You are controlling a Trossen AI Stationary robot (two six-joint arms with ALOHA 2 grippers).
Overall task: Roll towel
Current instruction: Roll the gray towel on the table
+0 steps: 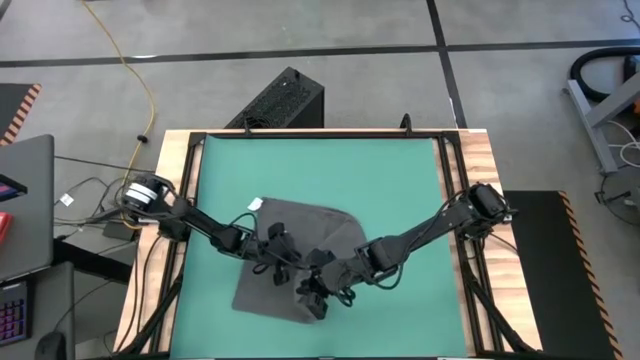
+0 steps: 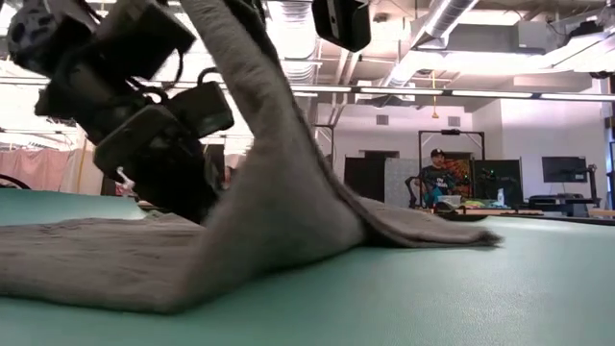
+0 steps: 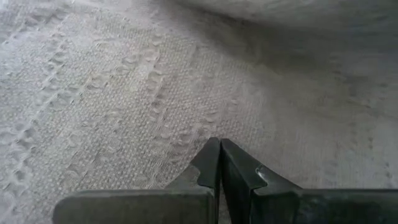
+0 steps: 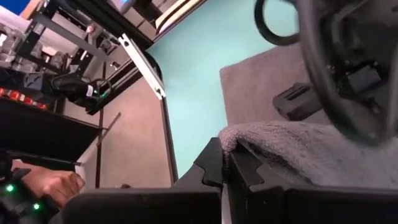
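The dark grey towel (image 1: 325,225) lies on the green mat (image 1: 400,170), with its white tag (image 1: 255,204) at the far left corner. My right gripper (image 1: 314,300) is shut on the towel's near part and holds it up in a peak (image 2: 245,115). The rest of the cloth lies flat on the mat (image 2: 86,255). My left gripper (image 1: 278,262) is shut. It reaches in from the left, and its tips (image 3: 219,149) are down on the flat cloth beside the peak. My left gripper touches the flat middle of the towel (image 3: 205,118) with its shut fingertips, slanting down from the table's left side. That part of the cloth lies on the mat. My right gripper pinches a bunched edge of the towel (image 4: 252,134) between its two fingers, coming from the right and slanting down. One layer or several, I cannot tell. The held part is lifted clear, and the cloth slopes down from it to the mat on both sides.
A wooden frame (image 1: 480,160) borders the mat. A black box (image 1: 285,100) stands beyond the far edge, and a laptop (image 1: 25,200) sits off the table's left. Bare mat lies far and right of the towel. A person (image 2: 437,178) sits far back in the room.
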